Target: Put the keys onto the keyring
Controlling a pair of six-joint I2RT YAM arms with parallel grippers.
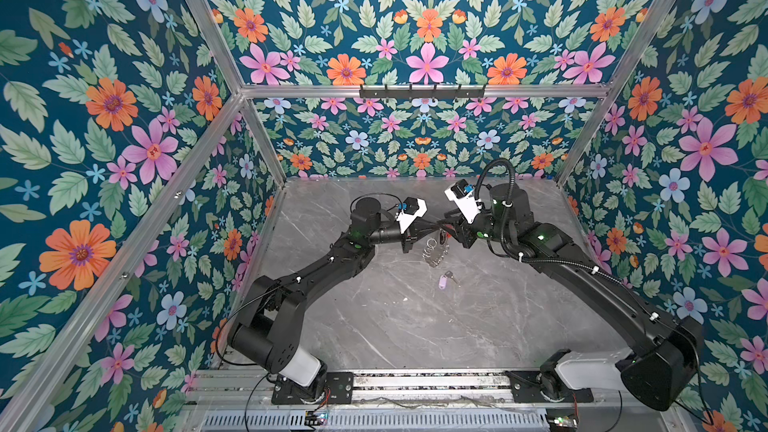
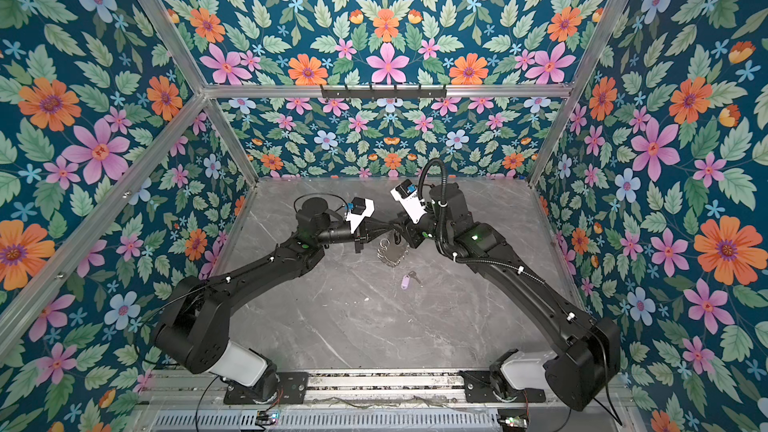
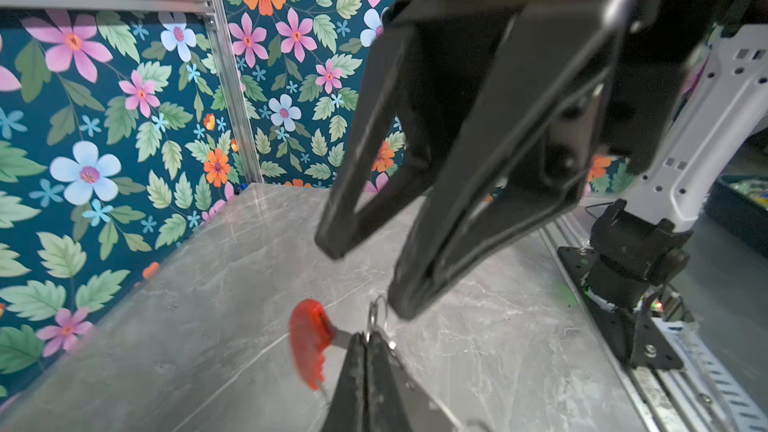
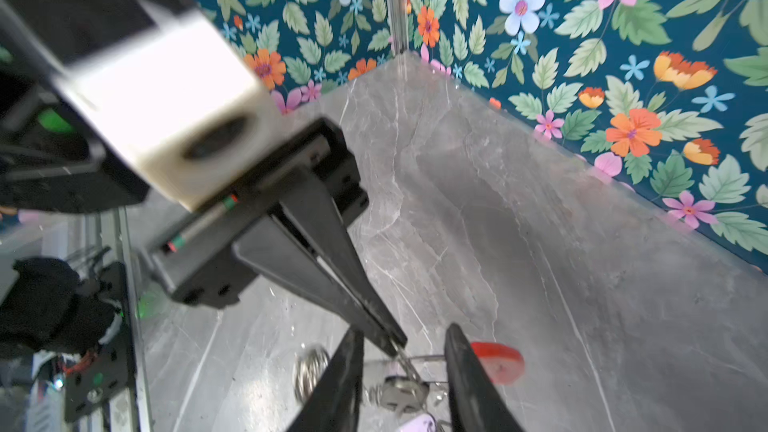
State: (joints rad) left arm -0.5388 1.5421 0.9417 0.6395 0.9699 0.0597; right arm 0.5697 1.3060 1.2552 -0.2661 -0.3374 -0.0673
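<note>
The keyring (image 1: 434, 249) hangs above the marble table between the two arms in both top views, its silver rings (image 2: 388, 253) dangling. My left gripper (image 3: 365, 338) is shut on one silver ring of it, beside the red plastic section (image 3: 309, 340). My right gripper (image 4: 403, 330) stands open around the keyring's wire, with its silver metal rings hanging between its fingers (image 4: 345, 367); the red section (image 4: 498, 361) lies just outside. A key with a lilac tag (image 1: 446, 280) lies on the table nearer the front, apart from both grippers. A black-framed tag is not clear to me.
Floral walls on an aluminium frame enclose the grey marble table (image 1: 395, 326). A black hook rail (image 1: 422, 91) sits on the back crossbar. The arm bases stand on a metal rail (image 1: 415, 380) along the front edge.
</note>
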